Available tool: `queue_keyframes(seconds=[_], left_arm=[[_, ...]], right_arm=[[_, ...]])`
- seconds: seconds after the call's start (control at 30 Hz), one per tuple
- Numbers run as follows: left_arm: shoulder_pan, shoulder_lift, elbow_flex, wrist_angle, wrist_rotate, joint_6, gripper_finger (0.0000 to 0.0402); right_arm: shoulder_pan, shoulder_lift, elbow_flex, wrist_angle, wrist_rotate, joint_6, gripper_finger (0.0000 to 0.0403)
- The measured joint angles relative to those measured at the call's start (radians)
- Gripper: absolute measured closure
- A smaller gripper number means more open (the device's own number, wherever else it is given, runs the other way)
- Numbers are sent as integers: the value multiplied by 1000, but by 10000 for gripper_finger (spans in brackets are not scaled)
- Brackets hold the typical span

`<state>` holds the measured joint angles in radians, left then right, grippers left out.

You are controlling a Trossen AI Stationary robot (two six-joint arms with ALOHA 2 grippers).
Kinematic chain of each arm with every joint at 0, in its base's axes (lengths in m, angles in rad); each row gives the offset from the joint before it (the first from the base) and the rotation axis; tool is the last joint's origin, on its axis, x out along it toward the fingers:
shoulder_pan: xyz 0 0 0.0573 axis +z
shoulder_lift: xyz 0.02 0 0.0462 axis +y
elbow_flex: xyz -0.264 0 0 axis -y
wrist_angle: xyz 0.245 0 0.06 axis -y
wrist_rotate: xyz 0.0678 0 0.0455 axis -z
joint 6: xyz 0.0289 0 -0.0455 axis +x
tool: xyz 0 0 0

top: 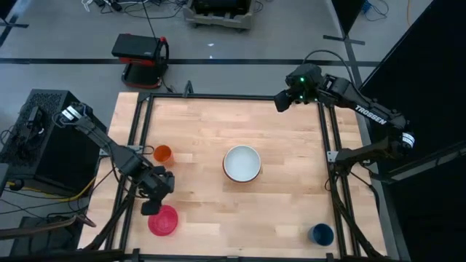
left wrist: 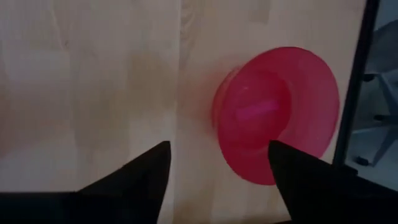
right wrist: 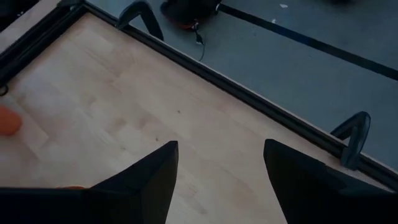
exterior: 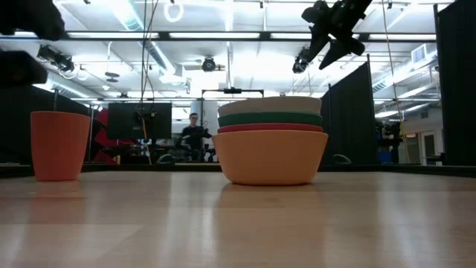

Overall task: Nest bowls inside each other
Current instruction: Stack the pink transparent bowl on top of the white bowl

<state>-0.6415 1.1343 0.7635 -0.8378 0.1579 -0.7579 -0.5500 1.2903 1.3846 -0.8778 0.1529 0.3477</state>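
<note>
Pale wooden tabletop (top: 277, 211) carried a stack of four nested bowls (top: 242, 163), white on top, at its middle, well away from the left gripper (top: 156, 195). That gripper hovered with its fingers spread and empty; the magenta-pink bowl (left wrist: 277, 115) stood upright just beyond its fingertips. A good pickup would probably mean straddling the rim squarely, then keeping the bowl upright for nesting. The right gripper (top: 282, 102) waited spread over the far edge.
</note>
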Motion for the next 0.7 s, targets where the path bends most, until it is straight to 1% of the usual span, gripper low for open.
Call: queue_keyframes(seconds=[0.37,0.53,0.7], left_arm=[[-3,0,-125,151,55,-45,121],[-3,0,-170,250,87,-85,133],[-3,9,-192,278,83,-92,147]], right_arm=[[-1,0,0,0,2,18,179],[-1,0,0,0,8,18,179],[-1,0,0,1,8,18,180]])
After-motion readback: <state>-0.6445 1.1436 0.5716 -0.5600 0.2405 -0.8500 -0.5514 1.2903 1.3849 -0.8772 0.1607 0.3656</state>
